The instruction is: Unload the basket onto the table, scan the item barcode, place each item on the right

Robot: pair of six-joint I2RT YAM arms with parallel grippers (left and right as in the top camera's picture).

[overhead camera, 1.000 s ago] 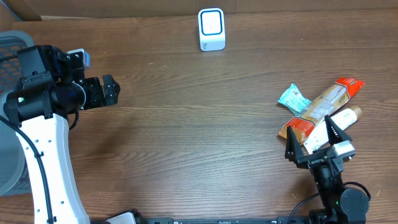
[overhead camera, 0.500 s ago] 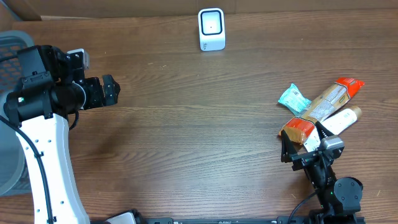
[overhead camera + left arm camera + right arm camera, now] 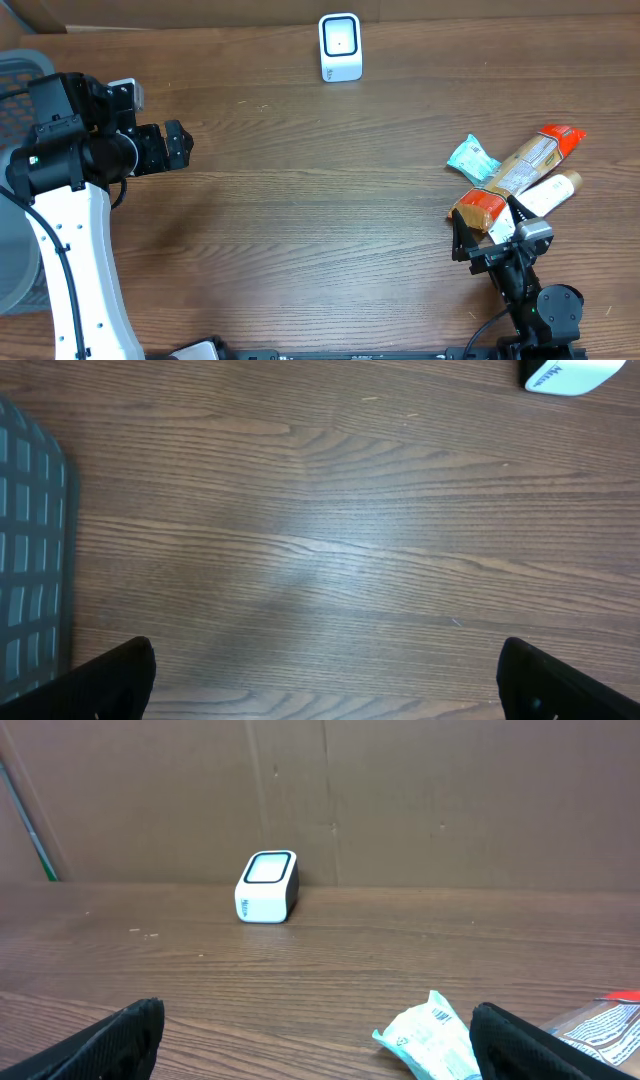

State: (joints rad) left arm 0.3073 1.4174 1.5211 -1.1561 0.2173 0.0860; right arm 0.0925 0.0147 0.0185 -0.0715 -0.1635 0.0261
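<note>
Right hand (image 3: pixel 488 230) lowered (spread, like left hand (image 3: pixel 178 146)); orange-ended snack packet (image 3: pixel 530 160) lies diagonal.

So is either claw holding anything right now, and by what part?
Nothing is held: the left gripper and the right gripper both stand open and empty.

wooden table (image 3: pixel 300 220), grey mesh basket (image 3: pixel 35 560) at left edge, cardboard backdrop (image 3: pixel 450 800)
</note>
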